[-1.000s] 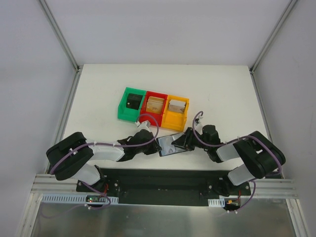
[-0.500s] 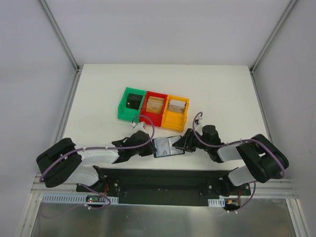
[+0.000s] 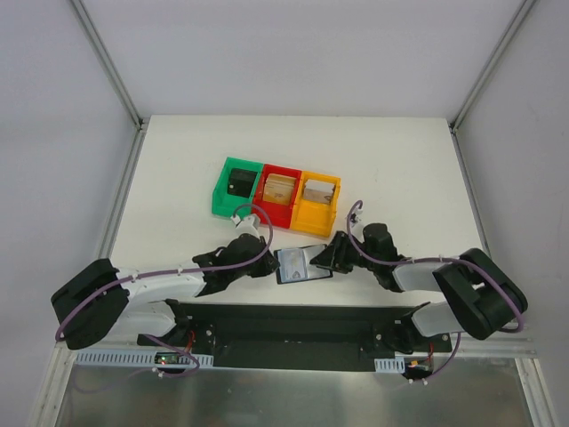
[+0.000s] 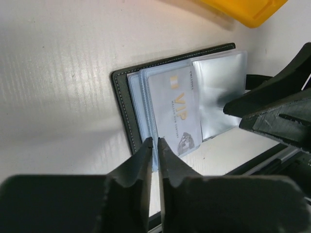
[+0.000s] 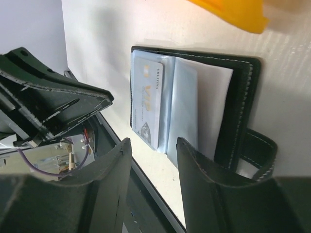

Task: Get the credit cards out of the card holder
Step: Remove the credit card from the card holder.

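The card holder [image 3: 311,265] lies open on the white table between my two grippers, its black stitched edge [image 4: 121,97] toward the left. A pale credit card marked VIP [image 4: 175,107] sits on top of bluish plastic sleeves. My left gripper [image 3: 272,264] hovers with its tips [image 4: 156,141] over the near edge of the sleeves. Its jaws stand only a slit apart, with nothing visibly between them. My right gripper [image 3: 332,258] is open [image 5: 154,141] at the holder's near right side, one finger [image 5: 209,184] over the plastic sleeves.
Green [image 3: 236,185], red [image 3: 277,189] and yellow [image 3: 318,194] bins stand in a row just behind the holder. The green one holds a small black block, the others hold stacked cards. The black base rail [image 3: 284,325] runs close along the near table edge.
The left jaws have parted from shut to a thin slit. The holder has slid a little left and turned. The left arm's elbow has swung out to the left.
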